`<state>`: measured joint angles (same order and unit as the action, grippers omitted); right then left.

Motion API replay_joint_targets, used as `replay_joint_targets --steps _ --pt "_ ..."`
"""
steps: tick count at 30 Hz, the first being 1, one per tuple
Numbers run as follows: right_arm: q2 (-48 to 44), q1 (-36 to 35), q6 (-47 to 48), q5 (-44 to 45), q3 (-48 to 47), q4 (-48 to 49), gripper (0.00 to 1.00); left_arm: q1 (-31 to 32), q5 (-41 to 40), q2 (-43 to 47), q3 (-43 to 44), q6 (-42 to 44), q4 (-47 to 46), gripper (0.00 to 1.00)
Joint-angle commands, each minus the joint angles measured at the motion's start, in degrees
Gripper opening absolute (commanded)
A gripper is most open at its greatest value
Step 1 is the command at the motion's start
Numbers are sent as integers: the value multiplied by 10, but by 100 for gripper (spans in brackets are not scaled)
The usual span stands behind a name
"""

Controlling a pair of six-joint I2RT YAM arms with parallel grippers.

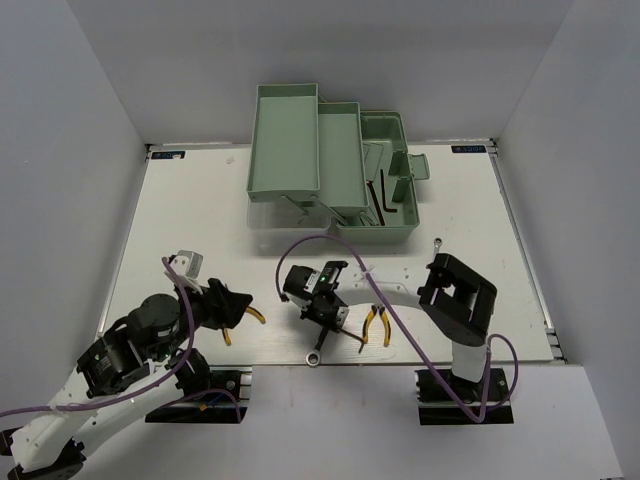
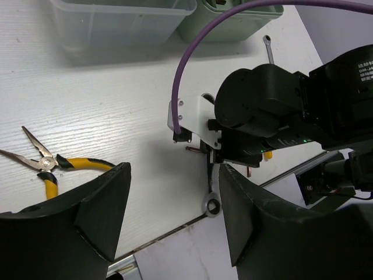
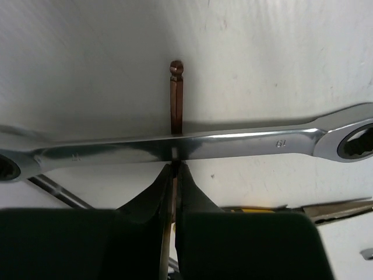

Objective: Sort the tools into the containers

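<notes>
Table [image 1: 200, 210] — wrist view alone shows right gripper [image 3: 173, 174] pinching hex key [image 3: 175, 99].

Gripper [image 3: 173, 174] pinching hex key [image 3: 176, 96] crossing ratchet wrench [image 3: 233, 145].

Right wrist view: the ratchet wrench [image 3: 175, 149] runs off both side edges, its left end blurred. The thin rod [image 3: 176, 96] passes under the wrench; its lower length shows between the jaws. Top view: the right gripper [image 1: 326, 322] covers part of the wrench shank near the bench's near edge; only the ring end and some of the shank show.
</notes>
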<state>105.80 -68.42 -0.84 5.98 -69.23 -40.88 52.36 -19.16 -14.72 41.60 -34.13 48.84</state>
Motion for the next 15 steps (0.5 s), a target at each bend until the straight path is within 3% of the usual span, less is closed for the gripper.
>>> replay_joint_targets --steps 1,15 --pt "15 6 53 -23 -33 -117 0 -1 -9 7 -2 -2 -9 72" --pt "41 21 84 -11 -172 -139 0 -1 -9 12 -2 -2 -15 72"
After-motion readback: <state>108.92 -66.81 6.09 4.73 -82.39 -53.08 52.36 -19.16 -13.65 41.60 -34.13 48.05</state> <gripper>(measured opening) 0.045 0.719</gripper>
